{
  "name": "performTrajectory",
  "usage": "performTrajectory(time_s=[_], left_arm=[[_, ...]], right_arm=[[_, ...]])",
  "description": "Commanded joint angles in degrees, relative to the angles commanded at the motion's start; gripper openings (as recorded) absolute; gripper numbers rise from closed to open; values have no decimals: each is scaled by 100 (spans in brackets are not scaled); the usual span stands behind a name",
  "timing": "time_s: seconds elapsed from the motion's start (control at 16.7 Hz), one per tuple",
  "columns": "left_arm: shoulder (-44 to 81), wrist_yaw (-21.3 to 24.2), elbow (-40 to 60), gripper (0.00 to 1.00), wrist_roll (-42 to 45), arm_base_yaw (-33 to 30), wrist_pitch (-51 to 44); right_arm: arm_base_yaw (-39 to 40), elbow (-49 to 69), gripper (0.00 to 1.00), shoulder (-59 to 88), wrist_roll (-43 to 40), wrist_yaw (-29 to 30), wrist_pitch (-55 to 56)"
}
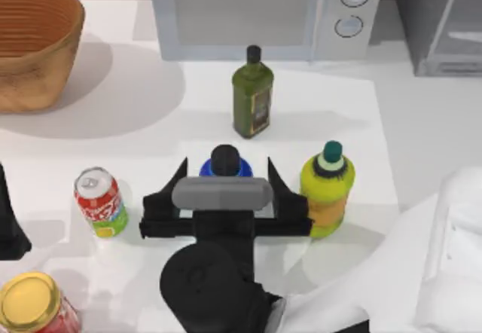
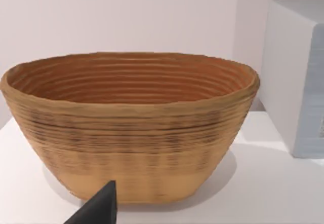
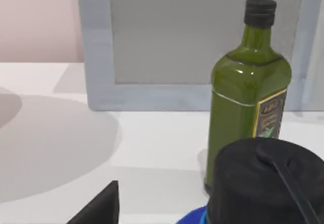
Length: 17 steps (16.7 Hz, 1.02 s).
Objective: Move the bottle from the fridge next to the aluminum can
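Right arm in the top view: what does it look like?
The right arm has a smooth white shell ending in a round black wrist. Its end effector is black, with a wide crossbar, a grey cylinder lying across it and two pointed fingers. No cables or markings are visible.

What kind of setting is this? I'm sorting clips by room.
Probably a simulated kitchen counter: a white microwave with two round dials, a grey metallic fridge, a dark green olive-oil bottle and a woven basket on a white table.
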Motion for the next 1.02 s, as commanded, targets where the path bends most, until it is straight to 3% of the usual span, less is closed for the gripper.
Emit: performTrajectory(time_s=[0.54,0.78,1.02], left_arm=[[0,0,0,100,0,0,0],[0,0,0,100,0,0,0],[0,0,0,100,0,0,0]], right_arm=[[-43,-33,100,-332,40,-100,-242],[-662,-293,100,-1604,-11,-733,-1014],[-1718,-939,100,-3641,-127,-1746,-2116]])
